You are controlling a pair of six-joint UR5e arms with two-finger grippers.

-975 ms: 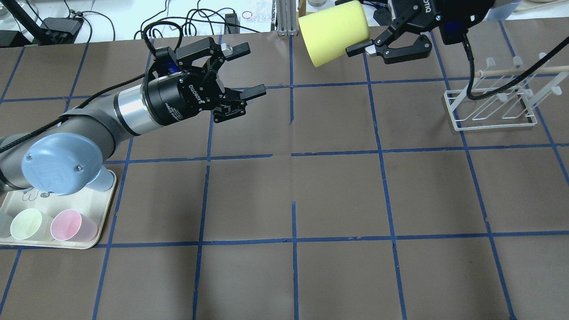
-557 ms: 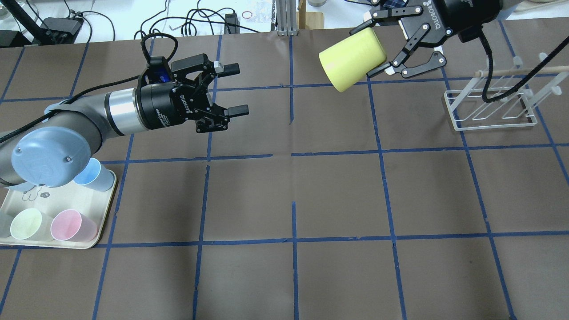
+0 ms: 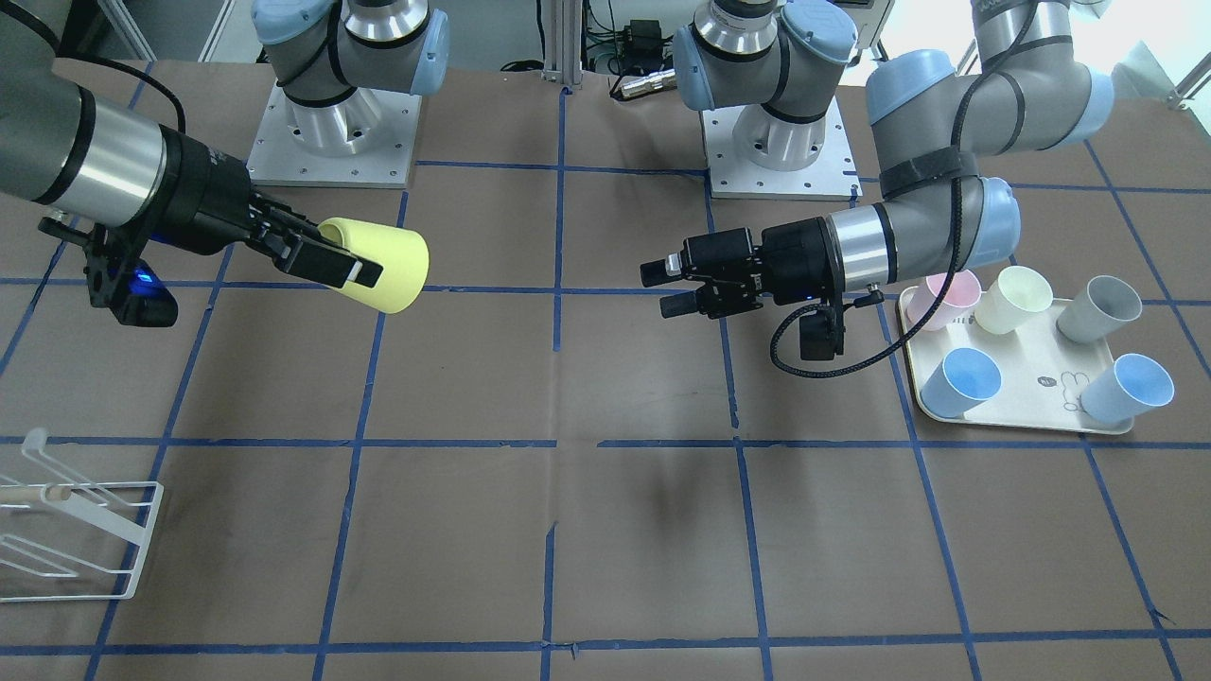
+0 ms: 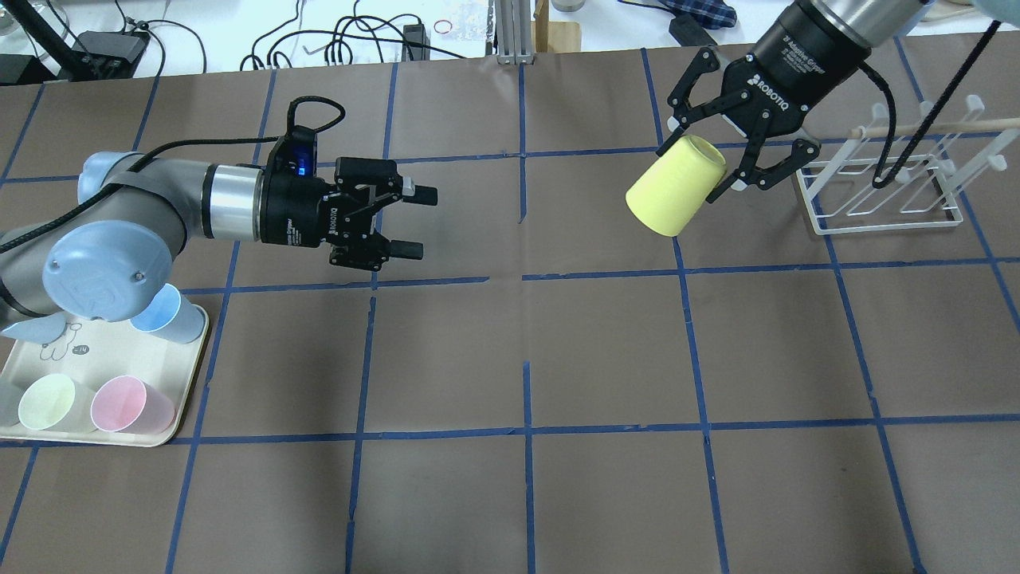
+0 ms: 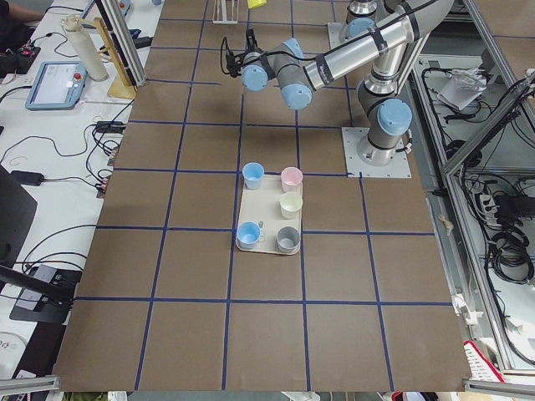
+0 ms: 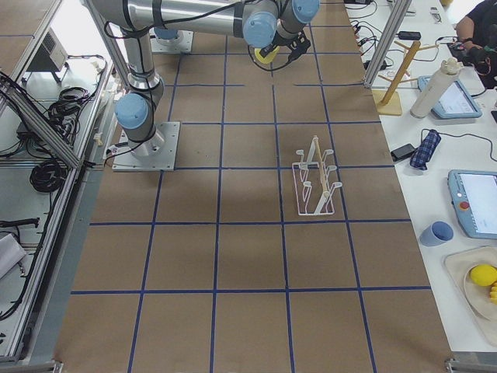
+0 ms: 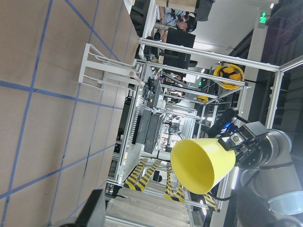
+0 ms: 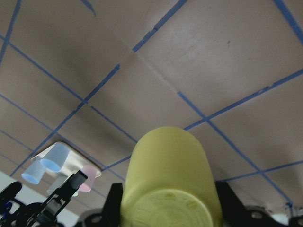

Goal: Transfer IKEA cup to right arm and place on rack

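My right gripper (image 4: 700, 169) is shut on the bright yellow IKEA cup (image 4: 676, 195) and holds it by its base end in the air. The cup tilts, mouth pointing down and toward the left arm. It is just left of the white wire rack (image 4: 884, 183) and clear of it. In the front-facing view the cup (image 3: 383, 265) and right gripper (image 3: 352, 267) are at the left. The right wrist view shows the cup's base (image 8: 170, 179) between the fingers. My left gripper (image 4: 418, 223) is open and empty, well apart from the cup. The left wrist view shows the cup (image 7: 203, 163) and the rack (image 7: 106, 71).
A cream tray (image 4: 191, 375) at the near left holds several cups: pink (image 4: 131, 402), pale cream (image 4: 48, 401) and blue (image 4: 167, 312). The left arm's elbow hangs over the tray. Cables and boxes lie beyond the table's far edge.
My right gripper has swung down and to the right with the yellow cup, closer to the rack. My left arm has moved down, its gripper still open.
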